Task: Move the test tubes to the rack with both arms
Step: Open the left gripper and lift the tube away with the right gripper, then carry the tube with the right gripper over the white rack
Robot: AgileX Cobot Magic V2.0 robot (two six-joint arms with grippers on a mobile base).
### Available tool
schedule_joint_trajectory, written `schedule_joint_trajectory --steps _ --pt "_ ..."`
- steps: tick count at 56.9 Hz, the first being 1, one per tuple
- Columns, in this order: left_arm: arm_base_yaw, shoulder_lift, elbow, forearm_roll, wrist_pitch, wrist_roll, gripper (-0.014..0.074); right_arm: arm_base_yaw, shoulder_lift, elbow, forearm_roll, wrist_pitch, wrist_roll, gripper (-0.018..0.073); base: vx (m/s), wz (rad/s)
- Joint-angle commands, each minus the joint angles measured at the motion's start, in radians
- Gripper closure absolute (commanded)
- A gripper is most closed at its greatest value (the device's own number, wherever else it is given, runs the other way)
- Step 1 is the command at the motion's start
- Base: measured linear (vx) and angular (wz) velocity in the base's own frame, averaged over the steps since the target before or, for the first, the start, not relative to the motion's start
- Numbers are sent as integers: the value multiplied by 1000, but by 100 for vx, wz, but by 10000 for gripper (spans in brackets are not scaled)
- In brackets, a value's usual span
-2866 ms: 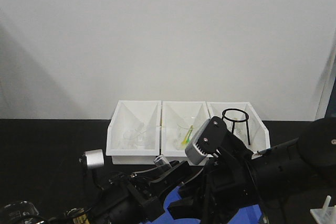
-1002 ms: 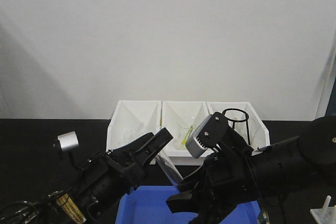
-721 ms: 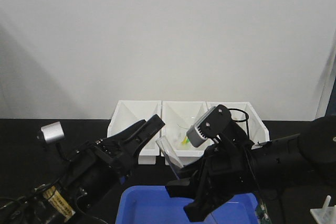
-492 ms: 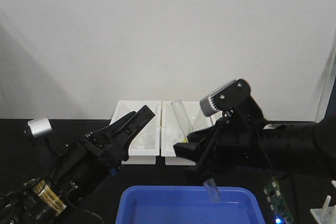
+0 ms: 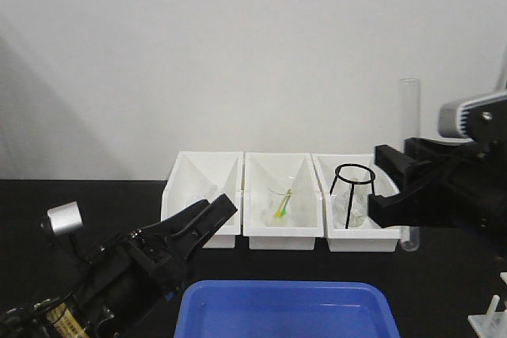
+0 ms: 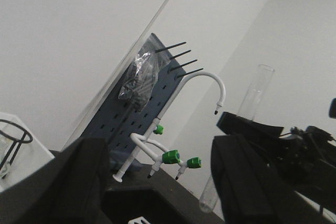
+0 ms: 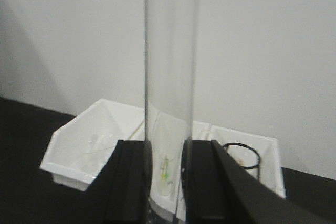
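At 6 o'clock on the dark desk [image 5: 47, 211], nearest the camera, sits a blue tray [image 5: 285, 298]. At 5 o'clock the white rack [image 5: 489, 324] peeks in at the frame's corner. At 8 o'clock the left tool [image 5: 214, 215] hangs with its fingers spread wide, gripping nothing. At 3 o'clock the right tool [image 5: 394, 185] pinches one test tube [image 5: 409, 116] upright, apart from the rack. Farthest, three white bins [image 5: 281, 237] line the wall.

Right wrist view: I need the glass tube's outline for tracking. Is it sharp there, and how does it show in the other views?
Right wrist view: the tube has fairly crisp edges, and the bins behind it are soft. Front view: only a faint outline against the white wall. Left wrist view: pale and low in contrast too.
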State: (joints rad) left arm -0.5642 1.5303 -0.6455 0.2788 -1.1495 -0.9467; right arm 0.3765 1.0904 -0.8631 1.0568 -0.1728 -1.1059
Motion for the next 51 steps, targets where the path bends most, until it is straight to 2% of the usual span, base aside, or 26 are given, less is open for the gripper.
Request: schedule_joint_trajectory --steps 1,16,23,39,51 --pt "-1 -37 2 -11 -172 -5 76 0 -88 35 -5 -155 6 566 0 0" --pt "-1 -37 67 -7 -177 -5 76 0 -285 247 -5 -396 85 566 0 0" --pt "-1 -37 80 3 -178 -5 76 0 -376 331 -5 -490 91 566 0 0" --pt "-1 -37 80 110 -174 -5 76 0 -408 448 26 -693 76 566 0 0" --pt "-1 -37 80 191 -113 -5 76 0 -327 451 38 -703 -1 566 0 0"
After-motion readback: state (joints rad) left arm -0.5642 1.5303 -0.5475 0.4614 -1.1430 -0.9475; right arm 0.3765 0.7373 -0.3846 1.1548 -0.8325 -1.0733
